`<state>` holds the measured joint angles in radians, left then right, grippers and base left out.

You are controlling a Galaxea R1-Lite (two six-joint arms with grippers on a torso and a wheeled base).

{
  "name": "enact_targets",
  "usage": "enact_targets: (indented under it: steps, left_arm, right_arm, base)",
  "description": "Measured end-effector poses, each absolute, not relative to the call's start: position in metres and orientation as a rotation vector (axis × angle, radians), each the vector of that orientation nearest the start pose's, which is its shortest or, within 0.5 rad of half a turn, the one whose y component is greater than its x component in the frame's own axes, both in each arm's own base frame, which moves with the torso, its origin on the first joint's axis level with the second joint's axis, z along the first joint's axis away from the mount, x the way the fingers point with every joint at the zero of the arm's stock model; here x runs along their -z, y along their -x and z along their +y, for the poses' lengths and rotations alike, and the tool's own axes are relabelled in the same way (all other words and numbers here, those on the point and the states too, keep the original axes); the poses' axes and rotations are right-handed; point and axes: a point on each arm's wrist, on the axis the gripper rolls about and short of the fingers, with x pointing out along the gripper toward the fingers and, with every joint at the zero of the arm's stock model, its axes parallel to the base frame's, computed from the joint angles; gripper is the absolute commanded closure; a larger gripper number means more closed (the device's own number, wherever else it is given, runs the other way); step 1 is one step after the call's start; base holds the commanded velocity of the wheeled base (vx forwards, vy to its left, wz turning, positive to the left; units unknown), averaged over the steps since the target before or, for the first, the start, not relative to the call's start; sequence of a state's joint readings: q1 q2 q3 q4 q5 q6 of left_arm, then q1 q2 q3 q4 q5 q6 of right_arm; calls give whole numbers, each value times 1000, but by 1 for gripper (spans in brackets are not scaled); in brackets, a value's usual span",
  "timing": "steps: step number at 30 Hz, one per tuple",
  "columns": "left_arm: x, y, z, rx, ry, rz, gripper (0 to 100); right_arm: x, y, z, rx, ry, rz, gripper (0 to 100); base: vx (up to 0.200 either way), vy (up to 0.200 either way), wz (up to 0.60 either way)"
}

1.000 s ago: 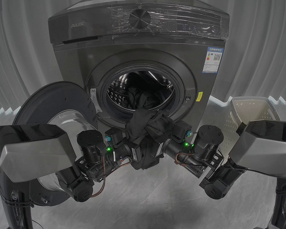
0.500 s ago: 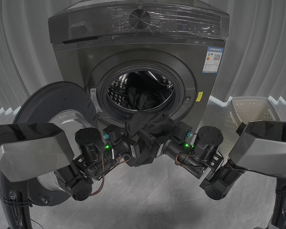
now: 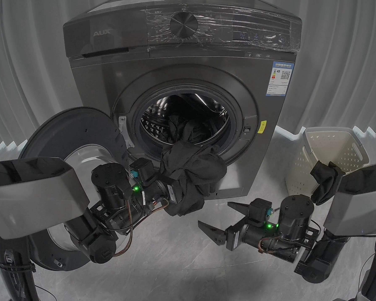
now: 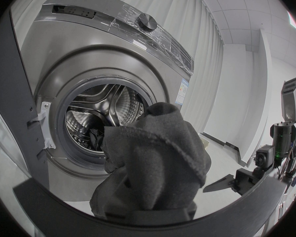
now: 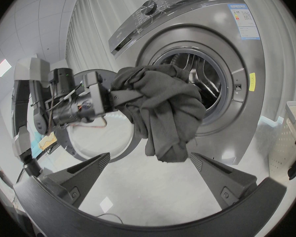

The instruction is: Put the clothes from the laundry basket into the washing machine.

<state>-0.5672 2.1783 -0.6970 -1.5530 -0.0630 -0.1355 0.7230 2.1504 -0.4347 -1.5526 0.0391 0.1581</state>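
A dark grey garment (image 3: 190, 170) hangs bunched at the lower rim of the washing machine's (image 3: 184, 63) open drum (image 3: 184, 118). My left gripper (image 3: 175, 191) is shut on it, its fingers buried in the cloth (image 4: 158, 162). More dark clothes (image 3: 184, 128) lie inside the drum. My right gripper (image 3: 221, 220) stands open and empty, low over the floor, in front of the machine and to the right of the garment (image 5: 161, 106). The white laundry basket (image 3: 321, 147) stands to the machine's right, with a dark cloth (image 3: 326, 180) draped over its near rim.
The machine's round door (image 3: 71, 134) is swung wide open to the left, behind my left arm. Grey tiled floor (image 3: 188, 264) lies bare in front of the machine. A pleated curtain (image 3: 342, 63) hangs behind everything.
My right gripper has let go of the garment, opened, and dropped back down to the right. The left gripper has kept hold and carried the garment up toward the drum.
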Motion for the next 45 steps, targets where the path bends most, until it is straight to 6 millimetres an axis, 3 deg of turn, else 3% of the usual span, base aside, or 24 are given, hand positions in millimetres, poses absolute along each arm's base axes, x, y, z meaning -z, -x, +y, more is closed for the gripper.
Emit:
enact_targets:
  steps: [7,11,20,45]
  left_arm:
    - [-90,-278,-183,632,142,28,100]
    - [-96,-261,-175,631,139,46,100]
    - [-113,-249,-168,551,154,-1,100]
    - [-109,-241,-171,558,149,24,100]
  right_arm:
    - [-57,-213,187,-741,-79,260,0]
    - [-65,-220,169,-664,-94,237,0]
    - [-80,-238,138,-523,-123,174,0]
    - [-90,-233,133,-515,-135,140,0]
  base:
    - [0,0,0]
    - [0,0,0]
    - [0,0,0]
    - [0,0,0]
